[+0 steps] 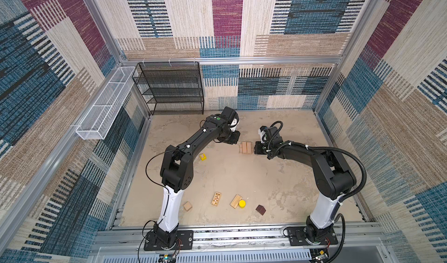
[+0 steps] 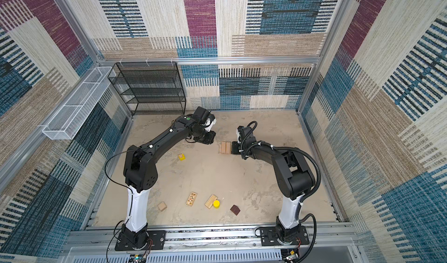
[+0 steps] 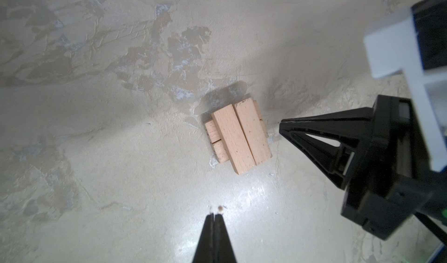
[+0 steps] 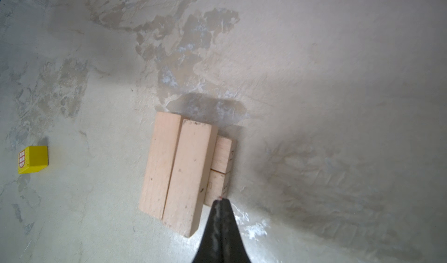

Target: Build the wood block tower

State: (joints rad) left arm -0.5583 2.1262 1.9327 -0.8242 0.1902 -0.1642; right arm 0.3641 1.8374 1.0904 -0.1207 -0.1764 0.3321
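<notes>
Top views: in both, the tabletop [image 1: 278,182] is a beige, plaster-like surface, mottled with darker rough patches. Along its near edge lie five loose wood blocks. From the left corner toward the right they are a tan cube [image 1: 187,206], a pale printed plank [image 1: 216,198], a plain plank [image 1: 236,201] with visible grain, a yellow cylinder [image 1: 242,203] touching that plank's end, and a dark brown house-shaped block [image 1: 260,209]. Farther in, left of the middle, stands a yellow cube [image 1: 203,156] with a printed face.

In the far half of the tabletop, about midway between its left and right edges, sits the wood block tower [image 1: 246,148]. It is two layers high. Two smooth, pale rectangular planks lie side by side, crosswise over two lower planks whose ends stick out from under them.

Both arms rise from bases at the near edge, bend at the elbow and reach inward, their wrists tipped down on either side of the tower. In the left wrist view the left gripper [image 3: 214,215] has its black tapered fingers pressed together on nothing, near the tower but apart from it. In the right wrist view the right gripper [image 4: 221,200] is likewise clenched and empty. Its tip is just beside a lower plank's end, and whether it touches cannot be told.

A black mesh rack [image 1: 169,87] stands at the far left corner.
</notes>
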